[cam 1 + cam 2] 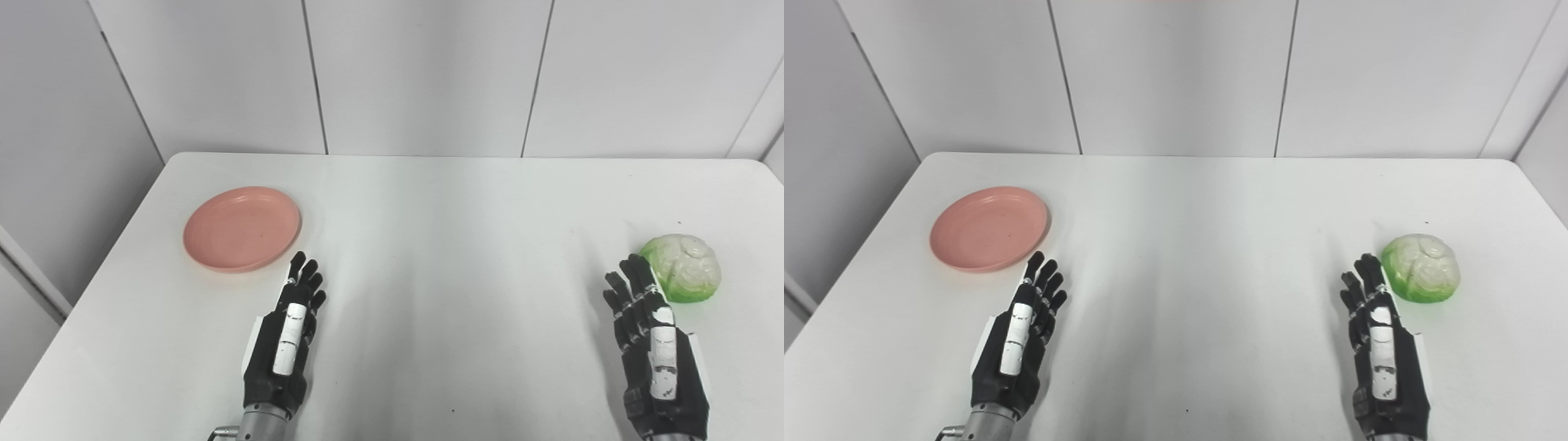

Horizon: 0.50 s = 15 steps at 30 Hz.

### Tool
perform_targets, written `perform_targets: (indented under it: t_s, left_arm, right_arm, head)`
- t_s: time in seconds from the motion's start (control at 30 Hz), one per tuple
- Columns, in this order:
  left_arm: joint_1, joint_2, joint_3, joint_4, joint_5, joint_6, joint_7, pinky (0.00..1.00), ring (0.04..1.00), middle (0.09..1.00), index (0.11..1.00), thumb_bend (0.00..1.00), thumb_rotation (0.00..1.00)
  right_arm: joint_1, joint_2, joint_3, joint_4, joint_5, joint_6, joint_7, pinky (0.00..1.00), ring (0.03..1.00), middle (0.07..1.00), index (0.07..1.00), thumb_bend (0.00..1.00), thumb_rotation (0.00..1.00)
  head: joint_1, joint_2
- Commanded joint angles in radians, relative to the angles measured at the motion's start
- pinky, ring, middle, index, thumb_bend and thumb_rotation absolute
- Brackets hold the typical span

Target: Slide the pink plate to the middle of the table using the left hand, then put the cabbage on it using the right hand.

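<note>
Pink plate [242,228] sits left of frame, unmoved; cabbage [683,267] right, untouched. Left hand [288,334], right hand [652,343] both empty, fingers extended. Nothing done yet.

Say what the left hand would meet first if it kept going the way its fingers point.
Probably the near right rim of the pink plate. The left hand is open, fingers aimed forward and slightly right, so it might only graze the rim or pass beside it; depth is unclear.
</note>
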Motion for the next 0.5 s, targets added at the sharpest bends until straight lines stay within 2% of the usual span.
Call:
perform_targets:
  t_s: [0.0,0.27,0.47]
  left_arm:
    - [0.041,0.034,-0.005,-0.027,0.007,-0.05,0.001,1.0,1.0,1.0,1.0,0.91,0.83]
    - [0.055,0.037,-0.008,-0.015,-0.005,-0.068,-0.007,1.0,1.0,1.0,1.0,0.89,0.82]
    - [0.058,0.036,-0.012,0.0,0.0,-0.086,-0.002,1.0,1.0,1.0,1.0,0.88,0.83]
  right_arm:
    - [0.074,-0.02,0.006,-0.014,-0.005,-0.021,0.019,0.97,0.946,0.966,0.951,0.87,0.91]
    - [0.087,-0.016,0.002,0.003,-0.007,-0.045,0.035,0.98,0.948,0.968,0.946,0.86,0.91]
    - [0.089,-0.013,-0.006,0.016,-0.001,-0.049,0.046,0.98,0.949,0.97,0.951,0.88,0.91]
  head:
    - [-0.001,-0.002]
    - [0.0,-0.045]
    - [-0.003,-0.051]
